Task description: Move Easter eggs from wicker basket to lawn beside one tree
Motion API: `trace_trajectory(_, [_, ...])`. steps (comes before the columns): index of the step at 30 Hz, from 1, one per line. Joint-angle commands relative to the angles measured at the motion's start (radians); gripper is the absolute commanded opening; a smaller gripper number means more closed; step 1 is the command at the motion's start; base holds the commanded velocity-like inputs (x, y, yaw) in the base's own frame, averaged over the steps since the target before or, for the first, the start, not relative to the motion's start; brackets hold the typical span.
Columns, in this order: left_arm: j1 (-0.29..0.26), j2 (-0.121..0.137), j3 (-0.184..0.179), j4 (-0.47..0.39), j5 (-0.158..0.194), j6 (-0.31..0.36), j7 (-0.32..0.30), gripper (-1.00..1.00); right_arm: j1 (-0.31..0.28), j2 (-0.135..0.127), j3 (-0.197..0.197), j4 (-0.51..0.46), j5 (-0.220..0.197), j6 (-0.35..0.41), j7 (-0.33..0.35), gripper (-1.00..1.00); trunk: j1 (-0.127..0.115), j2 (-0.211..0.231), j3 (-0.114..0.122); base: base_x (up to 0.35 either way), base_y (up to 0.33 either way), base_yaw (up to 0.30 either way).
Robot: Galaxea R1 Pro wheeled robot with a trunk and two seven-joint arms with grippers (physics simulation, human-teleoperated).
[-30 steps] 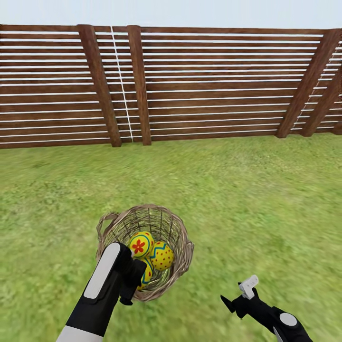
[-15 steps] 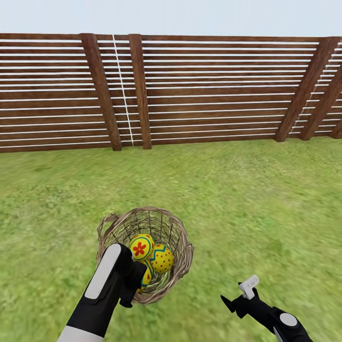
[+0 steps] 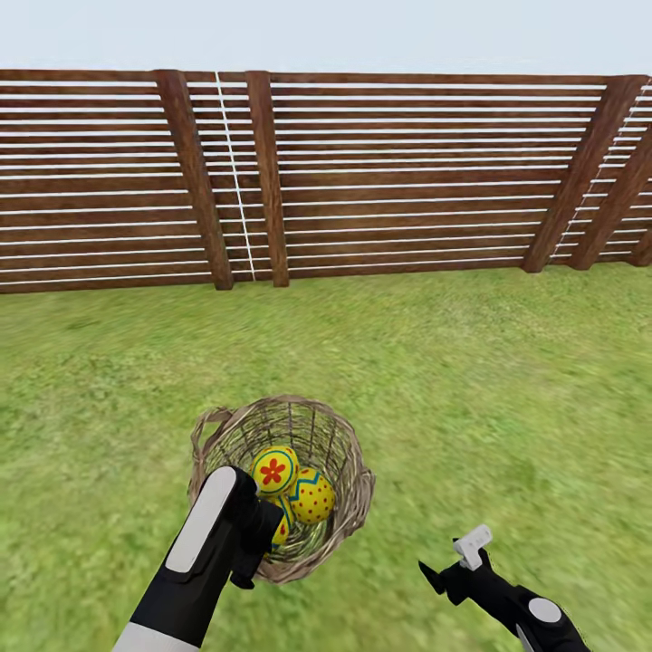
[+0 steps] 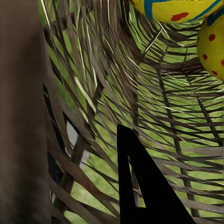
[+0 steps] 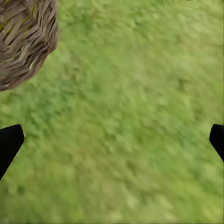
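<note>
Head view. The wicker basket (image 3: 282,489) is held over the lawn (image 3: 471,380) by the left tool, at about 7 o'clock from the centre of the picture. Three Easter eggs lie in it, packed together and touching. The egg with a red flower mark (image 3: 274,470) sits uppermost at the 10 o'clock side of the cluster; the egg with red dots and a blue zigzag (image 3: 312,495) lies just beside it at 4 o'clock; the third egg (image 3: 280,530) shows as a sliver below them, partly hidden by the left arm.

The left tool (image 3: 258,534) is at the basket's 7 o'clock rim, its tip down inside the weave next to the third egg. Whether its fingers are apart or together cannot be told from here.

Left wrist view. One dark finger (image 4: 140,182) shows against the inside of the basket wall (image 4: 102,93), with two eggs (image 4: 179,10) close beyond it. Its partner is hidden outside the wall, which is clamped between the two.

The right tool (image 3: 450,572) hovers over bare grass at 5 o'clock, well apart from the basket.

Right wrist view. Its two fingertips (image 5: 9,142) stand wide apart at opposite edges, with only grass (image 5: 126,121) between them and the basket's outer wall (image 5: 23,42) off to one side.

A brown slatted fence (image 3: 380,172) closes the lawn at 12 o'clock.
</note>
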Motion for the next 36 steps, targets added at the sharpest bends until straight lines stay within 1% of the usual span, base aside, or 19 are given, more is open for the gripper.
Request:
trace_trajectory(1, [-0.001,0.000,0.000,-0.001,0.003,0.015,0.004,-1.00,-0.001,0.007,0.001,-0.002,0.008,0.004,0.000,1.00,-0.004,0.007,0.002,0.000,0.000,0.000])
trace_trajectory(3, [-0.001,0.000,0.000,-0.001,0.003,0.015,0.004,-1.00,0.000,0.012,0.001,-0.002,0.009,0.004,-0.009,1.00,-0.012,0.021,0.009,0.000,0.000,0.000])
trace_trajectory(8, [0.000,0.000,-0.001,-0.005,0.009,0.016,0.003,-1.00,-0.001,0.013,0.001,-0.001,0.009,0.004,-0.014,1.00,-0.031,0.056,0.024,0.000,0.000,0.000])
trace_trajectory(10, [-0.001,0.000,-0.009,-0.009,0.009,0.016,0.003,-1.00,-0.001,0.015,0.001,-0.002,0.009,0.003,-0.014,1.00,-0.038,0.070,0.031,0.000,0.000,0.000])
trace_trajectory(16, [-0.001,0.000,-0.018,-0.010,0.009,0.016,0.004,-1.00,0.000,0.018,0.003,-0.005,0.009,0.002,-0.014,1.00,-0.061,0.112,0.058,0.000,0.000,0.000])
trace_trajectory(18, [-0.001,0.000,-0.041,-0.006,0.009,0.015,0.003,-1.00,-0.001,0.018,0.003,-0.003,0.010,0.002,-0.014,1.00,-0.069,0.126,0.067,0.000,0.000,0.000])
trace_trajectory(20, [-0.001,0.000,-0.050,-0.006,0.009,0.015,0.003,-1.00,-0.001,0.018,0.003,-0.005,0.010,0.002,-0.014,1.00,-0.077,0.140,0.077,0.000,0.000,0.000])
trace_trajectory(27, [-0.001,0.000,-0.054,-0.003,0.010,0.013,0.003,-1.00,-0.001,0.018,0.003,-0.008,0.009,0.002,-0.014,1.00,-0.104,0.189,0.110,0.000,0.000,0.000])
trace_trajectory(30, [-0.001,0.000,-0.054,-0.002,0.010,0.013,0.003,-1.00,-0.001,0.018,0.003,-0.008,0.009,0.003,-0.014,1.00,-0.104,0.189,0.115,0.000,0.000,0.000])
trace_trajectory(36, [-0.001,0.000,-0.053,-0.001,0.012,0.010,0.003,-1.00,0.000,0.018,0.001,-0.008,0.008,0.004,-0.014,1.00,-0.127,0.231,0.143,0.000,0.000,0.000])
